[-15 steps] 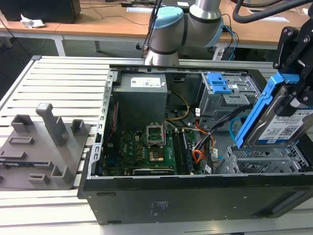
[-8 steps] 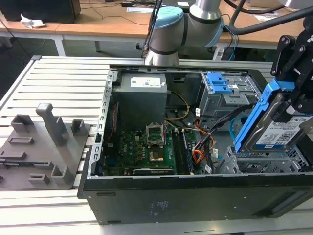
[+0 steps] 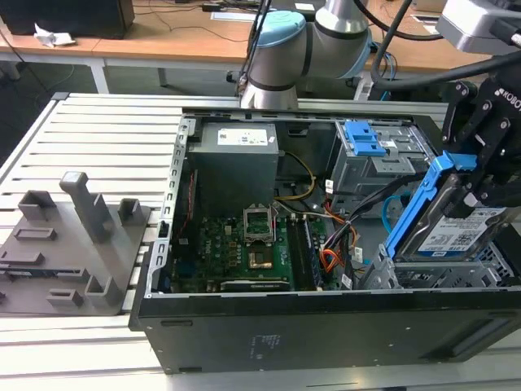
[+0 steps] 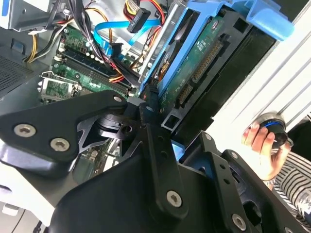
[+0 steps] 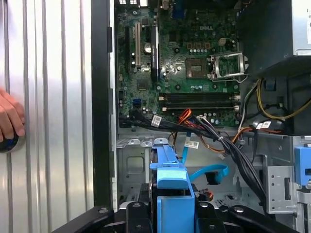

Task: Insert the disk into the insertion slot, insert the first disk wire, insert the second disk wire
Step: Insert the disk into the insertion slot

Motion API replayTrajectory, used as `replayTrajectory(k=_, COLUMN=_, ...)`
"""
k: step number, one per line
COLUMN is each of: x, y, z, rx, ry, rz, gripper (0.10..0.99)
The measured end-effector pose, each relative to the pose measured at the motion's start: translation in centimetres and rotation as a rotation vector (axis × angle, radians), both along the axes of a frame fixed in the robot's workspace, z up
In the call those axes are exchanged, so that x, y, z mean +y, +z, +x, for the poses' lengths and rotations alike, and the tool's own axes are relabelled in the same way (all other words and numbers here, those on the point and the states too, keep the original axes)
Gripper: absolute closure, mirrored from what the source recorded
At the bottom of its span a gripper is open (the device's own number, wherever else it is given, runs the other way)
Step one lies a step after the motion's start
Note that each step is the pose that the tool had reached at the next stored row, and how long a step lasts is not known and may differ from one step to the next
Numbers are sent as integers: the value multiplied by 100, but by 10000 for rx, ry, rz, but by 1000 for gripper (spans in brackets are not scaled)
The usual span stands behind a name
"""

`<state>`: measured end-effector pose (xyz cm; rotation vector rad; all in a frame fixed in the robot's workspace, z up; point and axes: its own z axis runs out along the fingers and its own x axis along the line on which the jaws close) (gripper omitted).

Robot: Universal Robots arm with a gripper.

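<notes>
My gripper (image 3: 470,194) is shut on the disk (image 3: 456,235), a silver drive with a white label in a bright blue carrier. The disk hangs tilted, its lower end over the insertion slot (image 3: 423,278), a low grey perforated cage at the case's front corner on the exterior view's right. In the second wrist view the disk's green underside (image 4: 197,53) faces the camera. The second disk wire (image 5: 210,173), thin and light blue, loops loose inside the case beside the slot. I cannot tell which of the dark bundled wires (image 5: 214,133) is the first disk wire.
A taller grey cage with a blue latch (image 3: 364,138) stands behind the slot. The motherboard (image 3: 244,252) and power supply (image 3: 236,159) fill the case's middle. A person's hand (image 4: 262,145) rests on a round knob on the ribbed table beside the case. Grey fixtures (image 3: 73,236) sit on the exterior view's left.
</notes>
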<state>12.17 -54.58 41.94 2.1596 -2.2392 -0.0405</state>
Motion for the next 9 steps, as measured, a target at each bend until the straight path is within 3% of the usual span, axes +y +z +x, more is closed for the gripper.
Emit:
replayTrajectory(k=4, x=0, y=-136, z=0, rx=0, ry=0, rz=0, gripper=722)
replayTrajectory(k=9, x=0, y=-248, z=0, rx=0, ry=0, rz=2, gripper=722)
